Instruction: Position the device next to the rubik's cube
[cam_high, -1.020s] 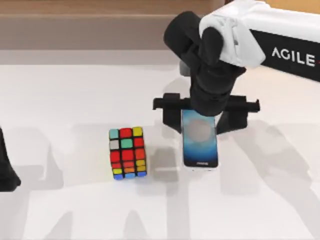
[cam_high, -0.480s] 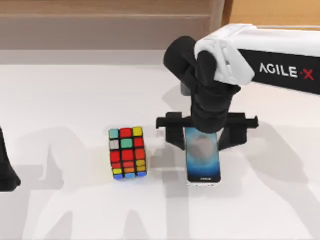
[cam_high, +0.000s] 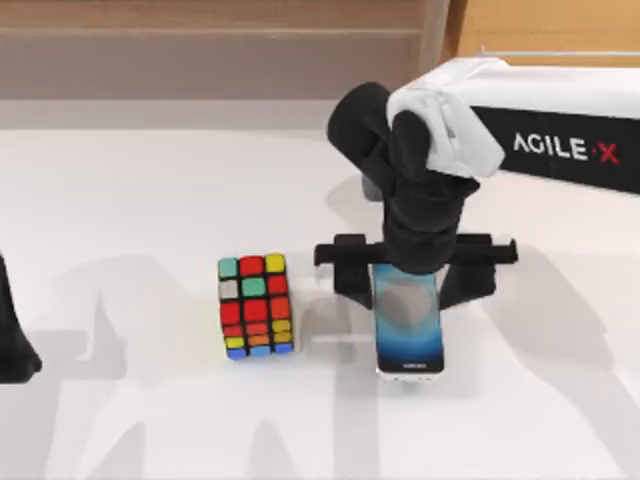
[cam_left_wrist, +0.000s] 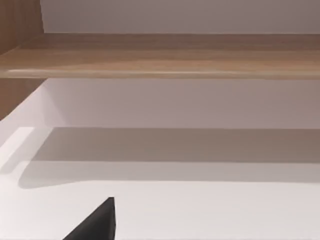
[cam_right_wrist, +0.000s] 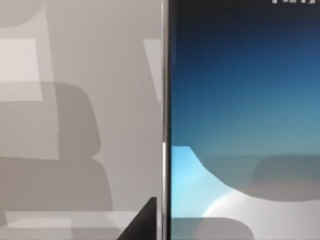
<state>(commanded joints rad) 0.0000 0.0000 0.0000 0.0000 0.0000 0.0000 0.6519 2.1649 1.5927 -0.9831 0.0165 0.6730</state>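
The rubik's cube stands on the white table left of centre, its top showing red, teal and yellow stickers. To its right is the device, a slim phone with a blue-to-grey screen, lengthwise toward the front edge, a gap of about a cube's width between them. My right gripper reaches down over the phone's far end, one black finger against each long side, shut on it. The right wrist view looks close onto the device and its silver rim. My left gripper is parked at the table's left edge.
A wooden ledge runs along the back of the table. The white table surface lies open in front of and left of the cube. The left wrist view faces that ledge across bare table.
My right gripper has carried the device toward the table's front edge and a little to the right. The cube and the left arm have not moved.
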